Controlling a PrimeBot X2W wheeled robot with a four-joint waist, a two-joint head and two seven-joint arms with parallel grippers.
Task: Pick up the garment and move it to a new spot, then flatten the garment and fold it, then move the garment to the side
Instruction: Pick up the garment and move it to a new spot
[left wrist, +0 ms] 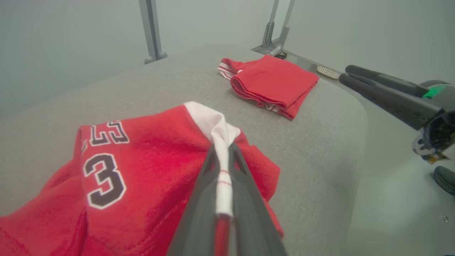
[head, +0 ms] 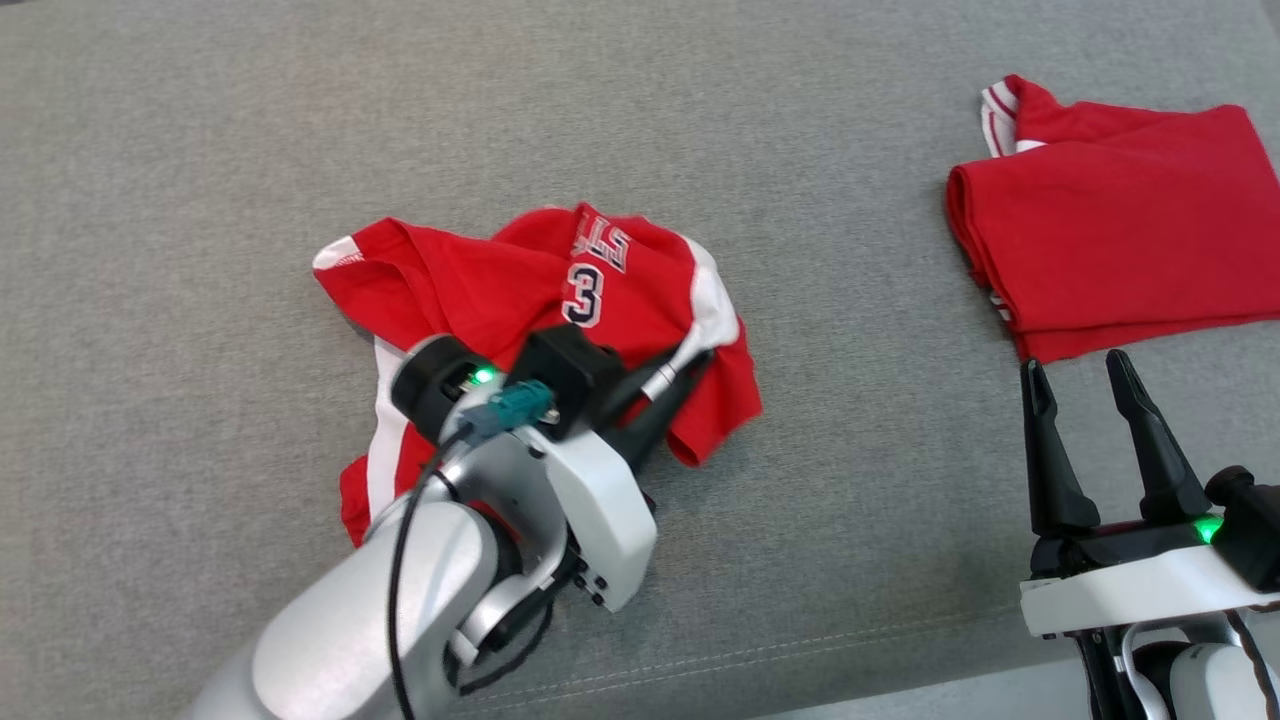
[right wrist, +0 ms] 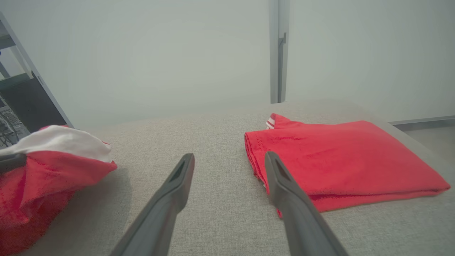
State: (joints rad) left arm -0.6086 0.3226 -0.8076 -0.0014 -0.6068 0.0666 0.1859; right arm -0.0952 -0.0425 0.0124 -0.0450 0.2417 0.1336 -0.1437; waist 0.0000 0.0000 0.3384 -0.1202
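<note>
The grey fabric-covered counter (head: 200, 150) runs past the picture on three sides in the head view. Its near edge shows just behind the base of the right jaws. Bare fabric lies wide beyond and left of the left jaws, and also between the two pairs of jaws. The left wrist view adds the counter's rounded edge off to the right of the left jaws, with floor past it and metal posts (left wrist: 151, 32) at the far edge. The right wrist view shows a dark rack (right wrist: 32, 103) far to the left of the right jaws.

The jersey (head: 480, 290), red with a "3", lies crumpled around and under the left jaws. The left arm (head: 420, 600) hides its near part in the head view, and the letters above the number are creased and hard to read. The folded red garment (head: 1120, 230) lies flat just beyond the tips of the right jaws, its right end cut off by the frame.

The left jaws are clenched on the jersey's white side stripe. In the left wrist view the stripe runs between the two fingers (left wrist: 199, 213). The right wrist view shows a shadow under the jersey's raised fold, but I cannot tell whether it clears the counter. The right jaws stand released, fingers (right wrist: 167, 202) spread over bare fabric and holding nothing.
</note>
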